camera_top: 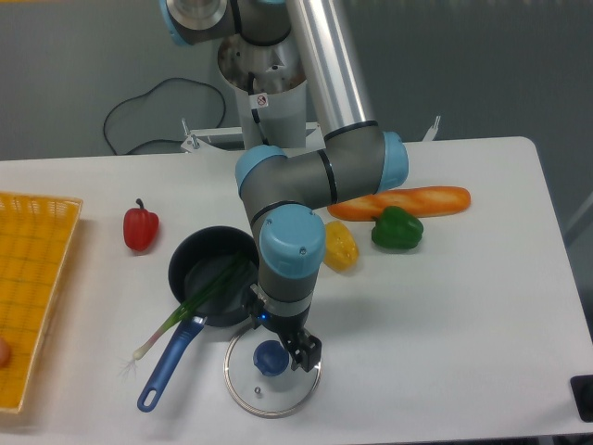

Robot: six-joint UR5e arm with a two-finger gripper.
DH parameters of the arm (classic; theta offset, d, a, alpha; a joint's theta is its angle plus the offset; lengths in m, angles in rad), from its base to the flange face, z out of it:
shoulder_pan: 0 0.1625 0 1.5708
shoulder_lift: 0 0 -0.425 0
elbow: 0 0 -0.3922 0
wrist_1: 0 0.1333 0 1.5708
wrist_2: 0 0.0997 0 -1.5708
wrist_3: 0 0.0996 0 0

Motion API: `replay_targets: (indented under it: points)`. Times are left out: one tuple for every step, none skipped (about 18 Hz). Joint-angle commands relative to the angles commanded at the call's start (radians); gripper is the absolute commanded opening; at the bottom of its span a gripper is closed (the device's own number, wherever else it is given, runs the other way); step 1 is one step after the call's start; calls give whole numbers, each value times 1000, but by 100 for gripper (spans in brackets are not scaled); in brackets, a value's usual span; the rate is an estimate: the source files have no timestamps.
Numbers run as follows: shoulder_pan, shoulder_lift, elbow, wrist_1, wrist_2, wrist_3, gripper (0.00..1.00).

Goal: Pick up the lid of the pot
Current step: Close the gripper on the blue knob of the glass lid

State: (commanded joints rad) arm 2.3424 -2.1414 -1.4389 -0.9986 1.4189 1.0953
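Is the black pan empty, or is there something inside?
Not empty: in the pan lie the green leaves of a spring onion, while its root end sticks out past the rim.

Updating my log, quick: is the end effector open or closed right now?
End effector: open, holding nothing, its fingers apart near the lid.
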Motion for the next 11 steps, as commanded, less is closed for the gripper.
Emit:
replay_targets:
  points:
    - [0,-6,2,0,0,0,100]
    - [-2,-11,8,0,0,-2,100]
    - [-2,-18,11,2,2,-2,100]
    - [-3,-20,17,3,0,-3,100]
    - [-3,-23,21,9,0,-5,100]
    - [-3,-26,26,11,0,-5,100]
    - [-3,-35,28,14,0,-5,100]
    - [-3,-41,29,17,2,-5,100]
    - [-3,-48,29,18,5,-5,100]
    - [-3,-49,29,18,5,-5,100]
    - [-3,-49,29,18,6,-3,100]
